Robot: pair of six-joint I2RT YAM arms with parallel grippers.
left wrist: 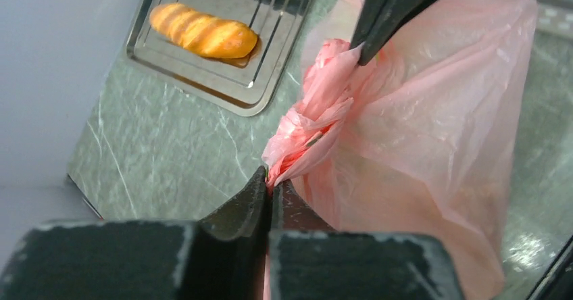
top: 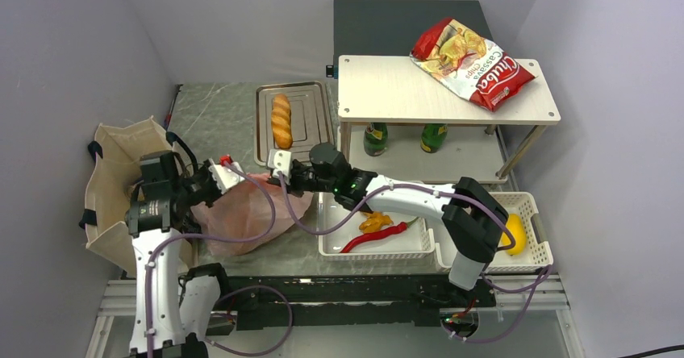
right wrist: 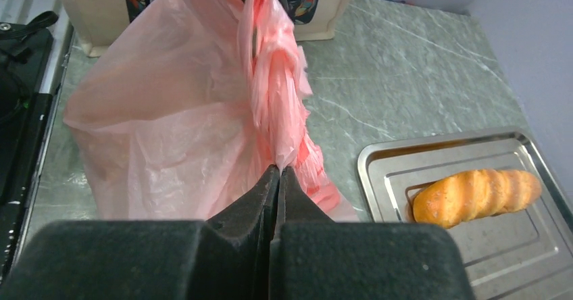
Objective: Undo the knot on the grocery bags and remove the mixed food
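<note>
The pink grocery bag (top: 242,217) lies on the grey table between my two arms, and its twisted knot (left wrist: 317,121) is stretched between both grippers. My left gripper (left wrist: 273,178) is shut on the bunched pink plastic at one end of the knot. My right gripper (right wrist: 279,171) is shut on the pink strand (right wrist: 273,90) from the opposite side; its dark fingers (left wrist: 382,13) show at the top of the left wrist view. The beige tote (top: 113,176) stands open at the far left. The mixed food is hidden inside the bag.
A steel tray (top: 310,128) holding a baguette (top: 281,120) sits just behind the bag. A wooden shelf (top: 403,92) carries a red Cassava chips bag (top: 472,61), with green bottles (top: 375,138) beneath. Two white baskets (top: 331,245) at the right hold a red chili (top: 375,237) and yellow items.
</note>
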